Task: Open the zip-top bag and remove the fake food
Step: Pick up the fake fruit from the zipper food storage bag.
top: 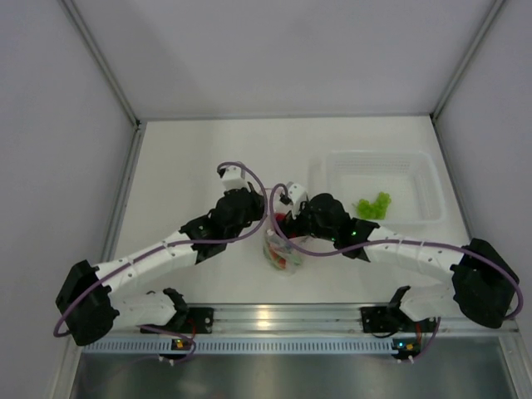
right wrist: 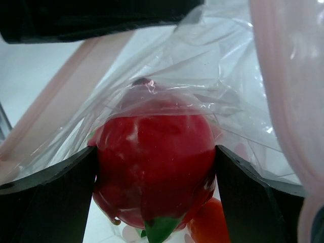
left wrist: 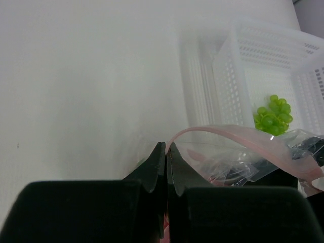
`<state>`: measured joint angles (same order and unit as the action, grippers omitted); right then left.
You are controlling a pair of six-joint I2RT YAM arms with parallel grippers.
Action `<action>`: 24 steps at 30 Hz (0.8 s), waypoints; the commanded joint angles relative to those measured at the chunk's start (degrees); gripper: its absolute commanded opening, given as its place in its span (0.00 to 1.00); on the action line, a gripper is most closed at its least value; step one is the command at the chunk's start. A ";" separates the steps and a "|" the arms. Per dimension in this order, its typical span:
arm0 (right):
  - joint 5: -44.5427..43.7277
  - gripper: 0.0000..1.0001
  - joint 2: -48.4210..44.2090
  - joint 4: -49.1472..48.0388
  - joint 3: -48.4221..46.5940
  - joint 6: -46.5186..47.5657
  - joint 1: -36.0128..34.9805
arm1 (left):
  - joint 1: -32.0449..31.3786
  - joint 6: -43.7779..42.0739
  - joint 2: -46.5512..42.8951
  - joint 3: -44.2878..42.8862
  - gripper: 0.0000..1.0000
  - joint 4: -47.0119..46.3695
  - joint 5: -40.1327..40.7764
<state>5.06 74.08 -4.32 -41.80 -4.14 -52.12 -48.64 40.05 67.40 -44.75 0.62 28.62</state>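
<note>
Your left gripper [left wrist: 166, 148] pinches the zip-top bag [left wrist: 238, 137] rim, lower centre. Your right gripper [right wrist: 157, 177] clamps the red fake food [right wrist: 152, 147].

Left pincer [top: 263, 219] and right pincer [top: 288, 224] meet atop the zip-top bag [top: 283, 254].

Left of bag [top: 283, 252] bare — basket [top: 378, 155] right

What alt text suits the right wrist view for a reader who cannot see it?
A red toy fruit with a green tip sits between the right gripper's two black fingers, behind the crinkled clear film of the zip-top bag. An orange piece shows below, and the bag's pink zip strip curves down the right side.
</note>
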 commanded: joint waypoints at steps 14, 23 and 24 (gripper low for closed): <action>23.43 0.00 -10.10 -5.88 -2.06 14.16 -2.81 | 4.26 -1.82 -0.34 1.42 0.00 4.99 11.45; 8.67 0.00 -13.70 1.32 -2.23 15.13 -2.73 | 5.57 1.43 -0.77 2.12 0.00 12.12 17.70; 7.17 0.00 -13.09 3.50 -2.58 15.13 -2.73 | 5.75 1.52 -1.04 2.21 0.00 12.21 17.35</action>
<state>7.99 67.53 -1.67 -41.19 8.14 -52.14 -48.45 44.82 65.73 -44.14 3.20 25.32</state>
